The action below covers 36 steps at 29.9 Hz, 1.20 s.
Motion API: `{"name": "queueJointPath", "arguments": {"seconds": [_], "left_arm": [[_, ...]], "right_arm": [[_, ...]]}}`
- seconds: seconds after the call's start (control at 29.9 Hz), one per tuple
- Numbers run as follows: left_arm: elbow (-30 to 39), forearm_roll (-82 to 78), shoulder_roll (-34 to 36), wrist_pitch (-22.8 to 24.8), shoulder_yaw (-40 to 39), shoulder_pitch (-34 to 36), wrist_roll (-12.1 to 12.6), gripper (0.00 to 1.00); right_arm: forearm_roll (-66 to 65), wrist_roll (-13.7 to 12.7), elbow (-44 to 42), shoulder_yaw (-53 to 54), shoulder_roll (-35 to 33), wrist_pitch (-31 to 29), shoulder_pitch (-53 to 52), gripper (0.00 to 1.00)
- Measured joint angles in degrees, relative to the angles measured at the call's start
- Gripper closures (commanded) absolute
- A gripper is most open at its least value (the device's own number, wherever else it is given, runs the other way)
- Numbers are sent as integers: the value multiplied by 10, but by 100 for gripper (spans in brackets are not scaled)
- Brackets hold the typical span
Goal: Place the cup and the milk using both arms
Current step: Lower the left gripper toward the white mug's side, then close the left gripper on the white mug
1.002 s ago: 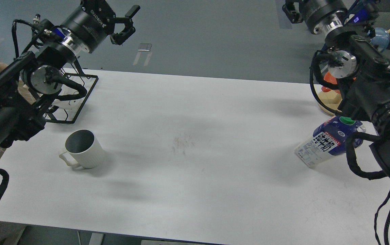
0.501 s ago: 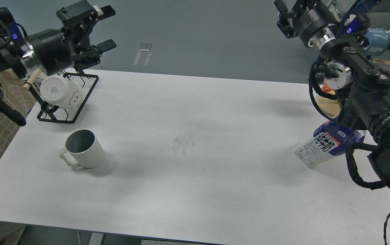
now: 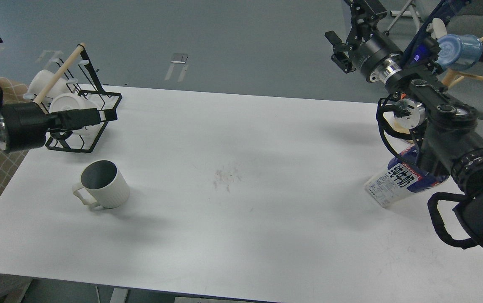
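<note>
The cup (image 3: 103,185), an off-white ribbed mug with a dark inside, stands upright on the left of the white table (image 3: 241,219), handle to the front left. My left gripper (image 3: 105,114) points right, high over the table by the black rack, behind and above the cup and apart from it; its fingers show edge-on as one dark bar. The milk (image 3: 400,182), a blue and white carton, stands at the right edge, its top and cap hidden behind my right arm. My right gripper (image 3: 345,28) is high at the back right, well beyond the carton, open and empty.
A black wire rack (image 3: 82,142) with smooth white mugs (image 3: 68,103) and a wooden rod stands at the back left corner. A wooden mug tree with a blue mug (image 3: 457,49) stands at the back right, behind my right arm.
My left arm has swung down and to the left, uncovering more of the rack; its gripper is now lower and points right. My right gripper has moved left and lower. Cup and milk have not moved.
</note>
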State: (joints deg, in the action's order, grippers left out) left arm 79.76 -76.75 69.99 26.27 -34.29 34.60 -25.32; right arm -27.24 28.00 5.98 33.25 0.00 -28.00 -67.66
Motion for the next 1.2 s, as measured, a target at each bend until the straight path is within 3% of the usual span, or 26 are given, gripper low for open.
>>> {"name": "queueJointPath", "arguments": {"seconds": [0.37,0.63,0.94,1.2], "left_arm": [[-52,-190,-27,-13,57,-16,-25,1],[-127,-245,-78,-16,61,-9,-27,1],[-134,-274,-92,-15,61,-13,-27,2],[-135,-271,-100,-15,68,-15,-27,14]], "right_arm": [[0,0,6,0,0,0,1,0],[0,0,6,0,0,0,0,0],[1,0,6,1,0,0,-3,0],[0,0,6,1,0,0,-4,0]]}}
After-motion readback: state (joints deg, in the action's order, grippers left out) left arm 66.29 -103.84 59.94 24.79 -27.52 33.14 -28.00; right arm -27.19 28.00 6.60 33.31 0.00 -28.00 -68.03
